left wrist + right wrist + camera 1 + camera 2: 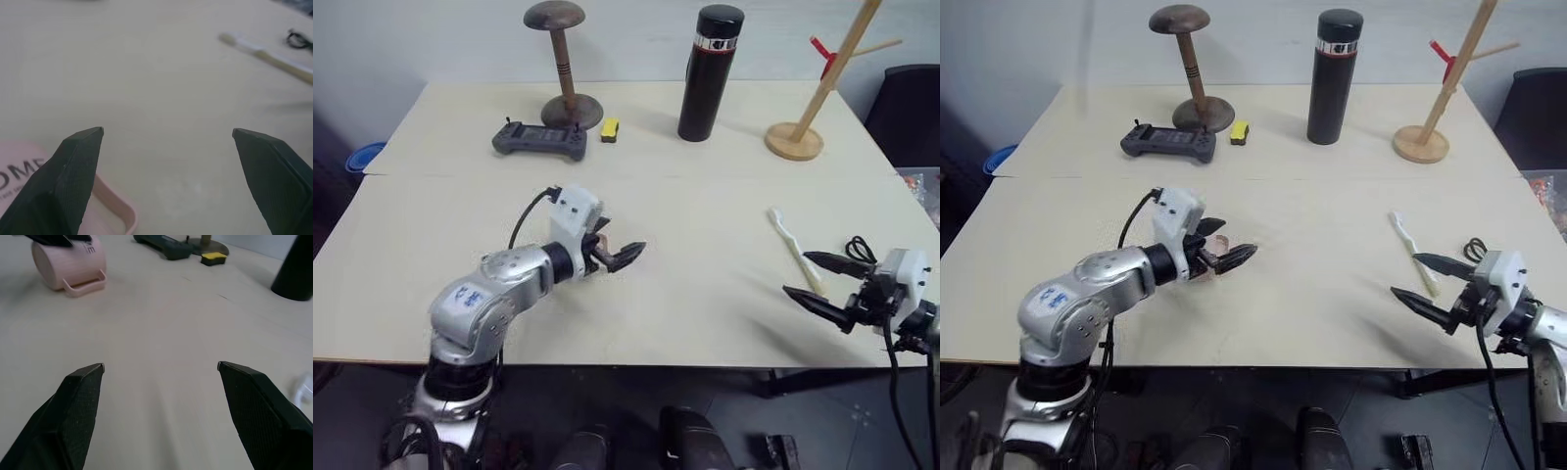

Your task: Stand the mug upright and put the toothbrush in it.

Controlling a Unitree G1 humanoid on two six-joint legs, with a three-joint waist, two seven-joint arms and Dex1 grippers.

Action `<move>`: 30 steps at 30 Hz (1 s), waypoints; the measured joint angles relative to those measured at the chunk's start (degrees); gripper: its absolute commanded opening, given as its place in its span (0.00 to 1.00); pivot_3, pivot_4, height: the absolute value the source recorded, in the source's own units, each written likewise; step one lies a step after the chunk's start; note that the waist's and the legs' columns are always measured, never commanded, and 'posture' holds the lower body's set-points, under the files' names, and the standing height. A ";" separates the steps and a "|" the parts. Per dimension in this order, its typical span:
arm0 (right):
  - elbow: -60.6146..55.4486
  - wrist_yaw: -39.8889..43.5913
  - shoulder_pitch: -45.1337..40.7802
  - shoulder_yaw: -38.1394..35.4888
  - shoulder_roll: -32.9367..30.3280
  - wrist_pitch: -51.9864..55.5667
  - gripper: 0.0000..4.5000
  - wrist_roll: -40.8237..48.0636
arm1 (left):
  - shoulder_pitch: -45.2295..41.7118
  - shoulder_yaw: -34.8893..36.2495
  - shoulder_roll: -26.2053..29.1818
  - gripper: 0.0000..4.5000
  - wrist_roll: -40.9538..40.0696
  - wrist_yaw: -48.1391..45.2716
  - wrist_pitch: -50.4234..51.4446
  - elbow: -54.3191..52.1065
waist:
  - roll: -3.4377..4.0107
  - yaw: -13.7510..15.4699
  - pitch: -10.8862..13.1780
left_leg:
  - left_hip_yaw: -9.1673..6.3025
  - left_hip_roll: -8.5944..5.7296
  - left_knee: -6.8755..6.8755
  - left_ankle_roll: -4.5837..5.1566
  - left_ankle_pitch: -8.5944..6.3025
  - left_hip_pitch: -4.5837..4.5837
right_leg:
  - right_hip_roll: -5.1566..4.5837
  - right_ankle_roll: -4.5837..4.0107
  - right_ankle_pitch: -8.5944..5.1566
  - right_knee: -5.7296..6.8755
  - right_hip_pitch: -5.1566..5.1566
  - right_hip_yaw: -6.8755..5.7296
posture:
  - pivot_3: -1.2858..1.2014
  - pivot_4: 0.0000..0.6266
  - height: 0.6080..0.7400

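Both my grippers, left (pixel 1226 245) and right (pixel 1418 280), gape empty; mug (pixel 68 265) looks rigid, slick: grip its rim; toothbrush (pixel 795 251) light, thin, at the desk's right side.

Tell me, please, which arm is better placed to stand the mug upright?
Left, probably: its open pincer sits right over the tipped mug, while the right pincer is across the table beside the toothbrush.

Pale wooden counter (pixel 705 245): tall black flask (pixel 709 73) at 12 o'clock, grey handheld controller (pixel 539 140) and small yellow block (pixel 610 129) at 11, wooden peg stand (pixel 808 108) at 1.
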 measured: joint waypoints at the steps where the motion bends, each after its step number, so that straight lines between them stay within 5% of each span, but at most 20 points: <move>1: -0.80 -0.02 -0.34 0.51 0.20 0.64 0.86 0.39 | -0.99 -0.10 -0.41 1.00 0.13 0.93 3.90 0.14 | 0.00 -0.03 0.00 | -0.02 0.02 -0.04 -0.01 0.01 -0.02 | 0.01 0.00 0.00 0.04 -0.03 -0.02 | 0.52 0.24 1.00; 6: -2.46 -0.36 -1.03 1.64 0.56 2.98 0.86 1.53 | -2.89 0.31 0.92 1.00 0.66 1.66 14.11 -0.36 | 0.00 -0.22 0.00 | -0.03 0.02 -0.04 -0.07 0.03 0.02 | 0.01 0.00 0.00 0.01 -0.02 -0.04 | 0.52 0.24 1.00; 18: -5.45 -0.48 -1.62 4.55 2.68 6.95 0.86 3.50 | -3.19 0.61 8.78 1.00 2.88 -1.09 17.02 2.30 | 0.06 -0.21 -0.04 | -0.01 0.03 -0.07 -0.21 0.08 0.13 | 0.03 -0.02 -0.01 0.08 -0.01 0.01 | 0.52 0.24 1.00; 21: -5.68 -0.56 -1.76 4.86 3.00 7.26 0.87 3.62 | -1.51 -0.21 11.93 0.87 2.64 -3.60 16.27 2.45 | 0.12 -0.56 -0.08 | -0.02 0.05 -0.17 -0.23 0.07 0.28 | 0.08 -0.03 -0.02 0.08 0.00 0.10 | 0.52 0.24 1.00; 30: -6.40 -0.58 -1.54 5.02 4.14 7.99 0.87 3.65 | 0.77 -0.26 17.25 0.24 2.33 -10.19 13.59 5.79 | 0.67 -0.70 -0.41 | 0.06 0.06 -0.63 -0.29 0.04 0.93 | 0.29 -0.10 -0.06 0.11 0.22 0.59 | 0.52 0.24 1.00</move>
